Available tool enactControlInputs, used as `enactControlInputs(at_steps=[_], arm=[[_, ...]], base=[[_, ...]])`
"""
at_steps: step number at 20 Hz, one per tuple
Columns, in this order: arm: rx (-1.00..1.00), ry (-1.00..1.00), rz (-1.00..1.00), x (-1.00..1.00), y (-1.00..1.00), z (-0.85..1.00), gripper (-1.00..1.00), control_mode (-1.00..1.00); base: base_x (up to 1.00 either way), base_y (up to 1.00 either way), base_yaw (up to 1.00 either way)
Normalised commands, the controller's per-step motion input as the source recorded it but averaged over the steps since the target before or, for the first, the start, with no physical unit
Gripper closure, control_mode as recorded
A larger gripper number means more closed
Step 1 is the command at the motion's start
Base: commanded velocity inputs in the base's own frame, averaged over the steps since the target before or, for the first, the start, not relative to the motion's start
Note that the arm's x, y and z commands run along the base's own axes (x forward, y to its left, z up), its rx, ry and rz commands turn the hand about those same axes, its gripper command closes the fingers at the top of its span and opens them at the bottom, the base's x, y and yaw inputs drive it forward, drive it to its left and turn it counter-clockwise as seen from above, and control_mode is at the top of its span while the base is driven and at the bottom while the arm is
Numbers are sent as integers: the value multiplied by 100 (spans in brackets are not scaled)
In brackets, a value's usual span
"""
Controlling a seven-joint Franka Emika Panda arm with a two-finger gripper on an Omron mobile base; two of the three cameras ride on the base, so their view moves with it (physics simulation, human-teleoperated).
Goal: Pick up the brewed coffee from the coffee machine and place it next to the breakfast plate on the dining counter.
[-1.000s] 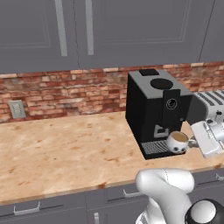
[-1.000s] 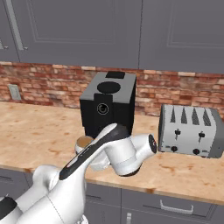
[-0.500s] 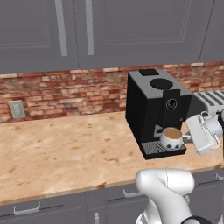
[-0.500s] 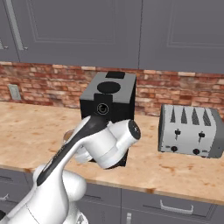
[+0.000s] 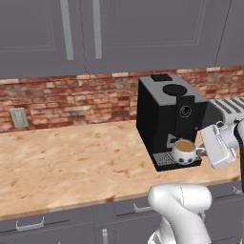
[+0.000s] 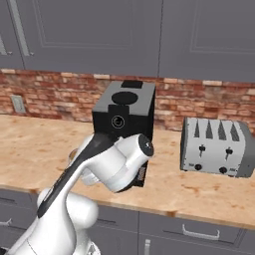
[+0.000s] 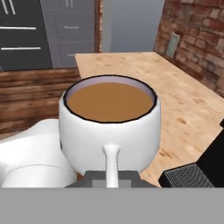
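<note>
I have the brewed coffee (image 5: 184, 151) by its side handle, which runs straight down between my fingers in the hand view, so I judge my fingers closed on that handle, though the fingertips themselves sit too low in the picture to see the contact. Taking it by the handle keeps my fingers out of the coffee and lets the mug (image 7: 109, 127) hang upright, its rim level and the light-brown surface flat (a tilt here would spill it).

From the views together the mug is at the front of the coffee machine (image 5: 170, 116), held in the air out in front of the grated drip tray (image 5: 165, 159) and clear of the spout. My gripper (image 5: 206, 150) comes in from the right side, because the handle points that way and the machine's body blocks any approach from behind. The toaster (image 6: 216, 147) stands well apart on the worktop (image 5: 71, 157).

Next, I judge, comes a level carry away from the machine toward the dining counter.
</note>
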Motion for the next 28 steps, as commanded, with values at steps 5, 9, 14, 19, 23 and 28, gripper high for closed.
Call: enactControlInputs(at_steps=[5, 9, 14, 19, 23, 28], arm=[[0, 0, 0, 0, 0, 0, 100, 100], [0, 0, 0, 0, 0, 0, 100, 100], [0, 0, 0, 0, 0, 0, 100, 100], [0, 0, 0, 0, 0, 0, 100, 100], [0, 0, 0, 0, 0, 0, 100, 100], [0, 0, 0, 0, 0, 0, 100, 100]], base=[[-77, 3, -11], [-97, -3, -45], [-46, 0, -74], [-2, 17, -92], [0, 24, -94], [-2, 23, -93]])
